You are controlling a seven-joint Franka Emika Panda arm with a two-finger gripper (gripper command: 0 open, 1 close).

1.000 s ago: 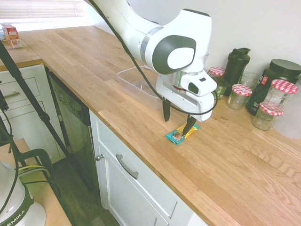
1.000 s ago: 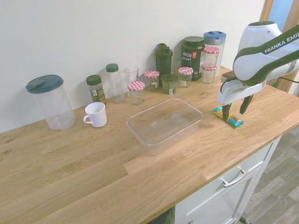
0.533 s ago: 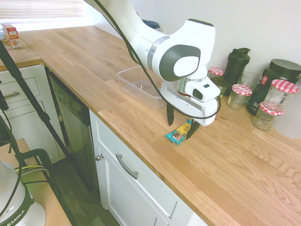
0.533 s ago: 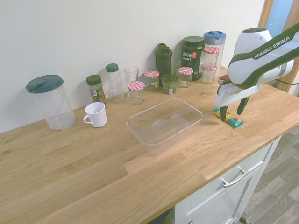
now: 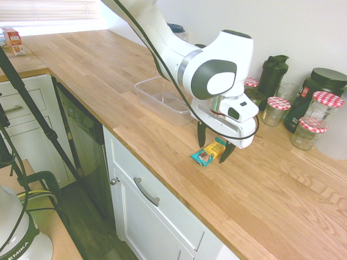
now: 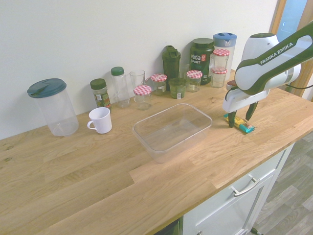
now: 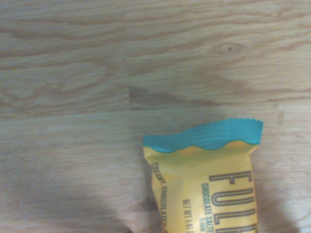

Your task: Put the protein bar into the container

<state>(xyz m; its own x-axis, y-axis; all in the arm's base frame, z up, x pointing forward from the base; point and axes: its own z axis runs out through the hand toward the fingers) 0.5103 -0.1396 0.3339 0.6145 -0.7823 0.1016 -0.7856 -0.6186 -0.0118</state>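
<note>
Sinking since a second ago: the gripper (image 5: 214, 151) is coming down, fingers spread wide, straddling the protein bar (image 5: 209, 152).
Meaning: grasp looking imminent; nothing is being pinched yet.
Bar: lying flat on the table (image 5: 135, 124) near its front edge, crinkled glossy teal-and-yellow wrapper (image 7: 209, 179).
Container (image 6: 172, 129): sitting empty nearby, clear rounded plastic.
Table: showing oiled wood grain.

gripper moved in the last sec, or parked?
Yes. In the first exterior view the open gripper has come down and shifted right toward the protein bar, which lies where it was on the counter; the fingers now straddle it, not yet closed.
</note>
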